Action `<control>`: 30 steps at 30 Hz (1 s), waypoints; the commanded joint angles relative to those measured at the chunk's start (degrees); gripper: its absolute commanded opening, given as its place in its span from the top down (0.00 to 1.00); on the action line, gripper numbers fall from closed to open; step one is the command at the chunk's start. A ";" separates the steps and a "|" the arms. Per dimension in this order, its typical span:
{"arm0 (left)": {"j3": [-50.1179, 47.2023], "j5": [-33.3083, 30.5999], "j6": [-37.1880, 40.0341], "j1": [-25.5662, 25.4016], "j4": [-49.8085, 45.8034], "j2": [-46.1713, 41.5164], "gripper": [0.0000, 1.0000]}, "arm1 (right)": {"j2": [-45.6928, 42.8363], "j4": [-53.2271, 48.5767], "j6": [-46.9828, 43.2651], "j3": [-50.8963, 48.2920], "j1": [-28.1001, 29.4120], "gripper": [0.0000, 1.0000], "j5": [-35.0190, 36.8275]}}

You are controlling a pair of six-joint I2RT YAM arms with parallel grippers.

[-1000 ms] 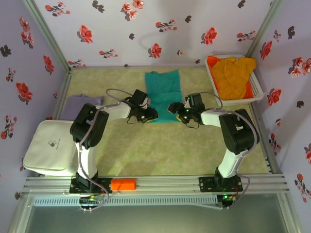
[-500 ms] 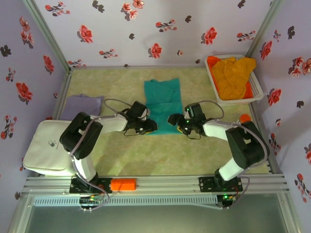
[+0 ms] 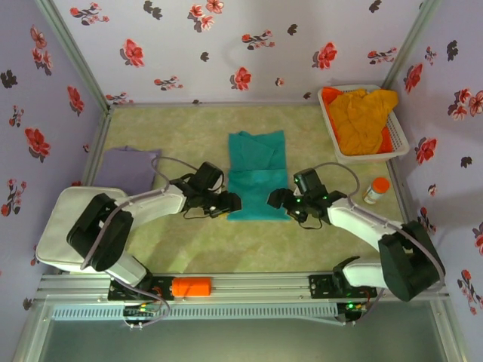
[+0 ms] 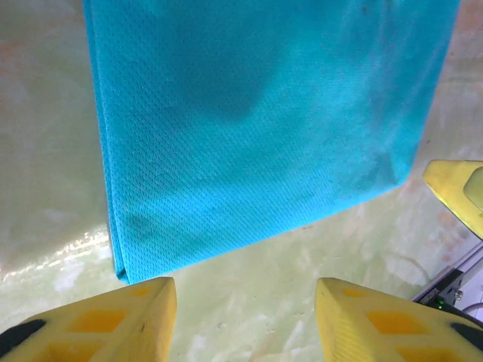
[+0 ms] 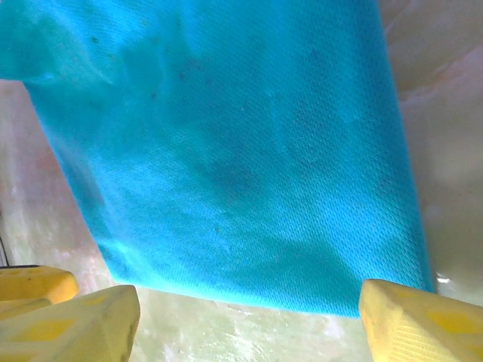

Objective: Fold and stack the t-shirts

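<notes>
Top external: shows teal tee folded, left pincer, right pincer spread empty beside it; leaves orange tees unfolded.

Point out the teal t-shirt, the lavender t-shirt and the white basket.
teal t-shirt (image 3: 258, 177): top external view, middle of the folded cloth.
lavender t-shirt (image 3: 128, 167): top external view, centre of the cloth.
white basket (image 3: 330, 124): top external view, on its left rim.

The teal t-shirt is matt cloth with a fine pinhole mesh weave. The desk looks smooth and faintly glossy, perhaps vinyl. The fingers of the left tool are smooth yellow plastic.
</notes>
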 commanded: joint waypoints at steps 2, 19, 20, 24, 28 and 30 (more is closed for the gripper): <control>0.02 -1.89 4.17 0.82 -8.56 -0.77 0.47 | -3.04 -11.22 -4.51 2.64 -0.51 0.24 5.34; -4.84 -2.66 1.02 2.78 -4.40 0.08 0.47 | 5.83 -10.07 -11.01 0.64 -4.05 0.50 1.52; -4.92 -2.60 0.92 2.72 -4.03 0.46 0.47 | 6.12 -8.68 -10.35 0.28 -3.97 0.51 0.71; -5.11 -1.83 0.52 2.78 -2.72 1.39 0.48 | 7.79 -4.83 -8.88 -0.48 -3.96 0.55 -1.01; -5.42 -1.15 -0.56 2.72 -1.21 1.93 0.48 | 9.31 -2.31 -7.94 -0.38 -3.75 0.59 -2.58; -5.69 -0.79 -1.12 2.78 -0.29 1.91 0.48 | 9.44 -1.78 -7.75 -0.35 -3.77 0.61 -2.37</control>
